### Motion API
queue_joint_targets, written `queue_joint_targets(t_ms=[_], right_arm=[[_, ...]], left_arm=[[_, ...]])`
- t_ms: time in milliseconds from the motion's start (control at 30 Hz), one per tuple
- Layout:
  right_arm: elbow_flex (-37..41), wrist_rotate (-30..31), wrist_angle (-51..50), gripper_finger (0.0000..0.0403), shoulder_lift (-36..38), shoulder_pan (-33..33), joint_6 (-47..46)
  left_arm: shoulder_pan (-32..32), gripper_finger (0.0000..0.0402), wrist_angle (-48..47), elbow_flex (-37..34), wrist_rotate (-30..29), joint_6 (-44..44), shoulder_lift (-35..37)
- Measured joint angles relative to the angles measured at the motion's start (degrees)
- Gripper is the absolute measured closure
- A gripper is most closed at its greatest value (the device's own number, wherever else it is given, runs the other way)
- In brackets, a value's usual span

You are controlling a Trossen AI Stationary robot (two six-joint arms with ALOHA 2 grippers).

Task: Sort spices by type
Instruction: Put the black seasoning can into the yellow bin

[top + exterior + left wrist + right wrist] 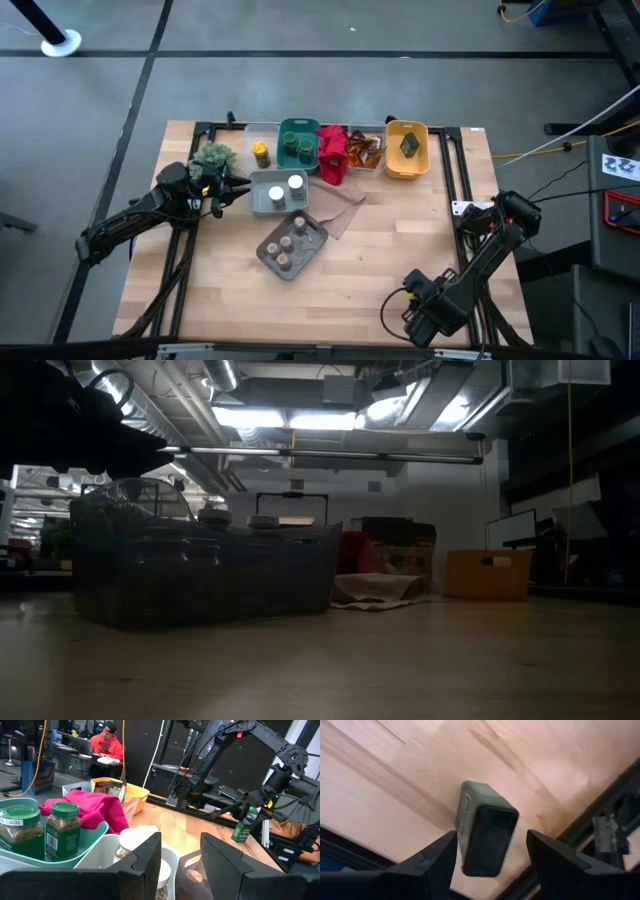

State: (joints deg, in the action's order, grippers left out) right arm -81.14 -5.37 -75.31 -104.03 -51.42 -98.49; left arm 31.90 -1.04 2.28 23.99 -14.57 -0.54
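Note:
My left gripper (240, 188) is open and hovers at the left end of a pale bin (262, 200) that holds white-lidded jars (295, 184); in the left wrist view its fingers (147, 862) frame one white lid (135, 837). My right gripper (491, 840) is open near the table's right edge, pointing down. Its fingers stand on either side of a small dark green tin (485, 827) that stands on the wood, also seen as the green tin (243, 831) in the left wrist view. Tan-lidded jars (290, 240) sit in a grey tray.
Along the far edge stand a clear bin with a yellow-lidded jar (261, 153), a teal bin with green-lidded jars (298, 146), a red cloth (332, 152), orange-brown packets (366, 150) and a yellow bin (420, 165) holding a dark green packet. A bushy plant (213, 157) is by my left gripper. A person sits in the room behind.

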Motion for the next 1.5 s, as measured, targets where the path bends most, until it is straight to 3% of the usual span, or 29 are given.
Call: queue_joint_targets(t_ms=[367,667,1033,1167,1333,1500], right_arm=[[4.9,0.2,2.9,0.0165,0.0,0.0,-0.3],[9.2,-0.2,15.5,0.0165,0.0,0.0,-0.3],[11.3,-0.1,17.3,0.0168,0.0,0.5,-0.3],[11.6,0.2,18.8,0.0204,0.0,0.9,1.0],[11.6,0.6,19.3,0.0289,0.0,4.5,4.8],[11.6,0.7,19.3,0.0288,0.0,12.1,17.5]], left_arm=[[0.0,0.0274,0.0,0.0,0.0,0.0,0.0],[0.0,0.0274,0.0,0.0,0.0,0.0,0.0],[0.0,0.0274,0.0,0.0,0.0,0.0,0.0],[0.0,0.0274,0.0,0.0,0.0,0.0,0.0],[0.0,0.0274,0.0,0.0,0.0,0.0,0.0],[0.0,0.0274,0.0,0.0,0.0,0.0,0.0]])
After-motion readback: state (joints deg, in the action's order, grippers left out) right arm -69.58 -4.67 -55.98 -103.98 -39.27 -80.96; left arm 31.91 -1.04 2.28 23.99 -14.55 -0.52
